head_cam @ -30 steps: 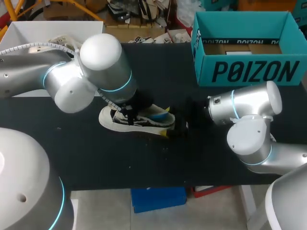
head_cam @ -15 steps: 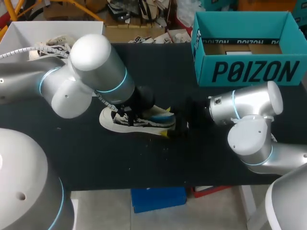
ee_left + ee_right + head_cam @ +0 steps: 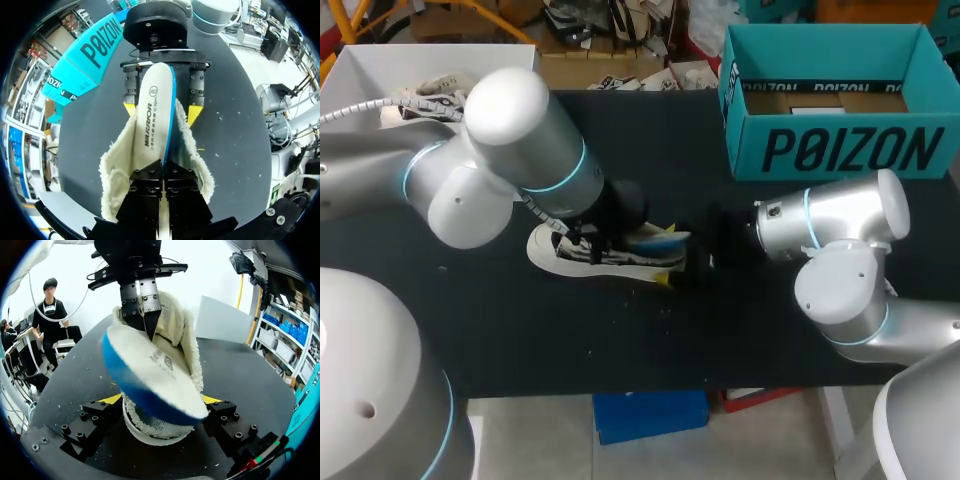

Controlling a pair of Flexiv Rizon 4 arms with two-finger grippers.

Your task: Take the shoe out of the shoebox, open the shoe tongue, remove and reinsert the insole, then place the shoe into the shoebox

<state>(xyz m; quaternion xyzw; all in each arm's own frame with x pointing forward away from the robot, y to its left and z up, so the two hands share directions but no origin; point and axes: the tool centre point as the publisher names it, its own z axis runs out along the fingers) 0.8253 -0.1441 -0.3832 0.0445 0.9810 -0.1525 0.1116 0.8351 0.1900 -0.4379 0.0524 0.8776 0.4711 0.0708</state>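
Fleece lining is showing around the mouth of the sneaker [image 3: 605,257], which is lying on the black table [image 3: 620,340]. It is sitting outside the teal shoebox [image 3: 840,152] and well apart from it, off the box's front wall toward the left arm's side. Its heel is pointing toward the shoebox side and its toe away.

The right gripper [image 3: 162,400] is gripping the sneaker at the heel end, the end nearer the shoebox. One yellow-tipped finger is pressing on each side of the heel, so it is clamped on the shoe.

The left gripper [image 3: 163,170] is hanging over the shoe's opening, on the side farther from the shoebox. Its black fingers are squeezed together on the insole [image 3: 152,115], pinching it between them.

The insole, white with a blue edge, is sitting tilted above the shoe's opening. Its rounded heel end is sticking out over the heel collar toward the right gripper and the shoebox side. How much of the insole's front is inside the shoe cannot be told, as the left gripper is covering it.

The shoebox is standing open at the table's far edge, with bare cardboard showing on its floor.
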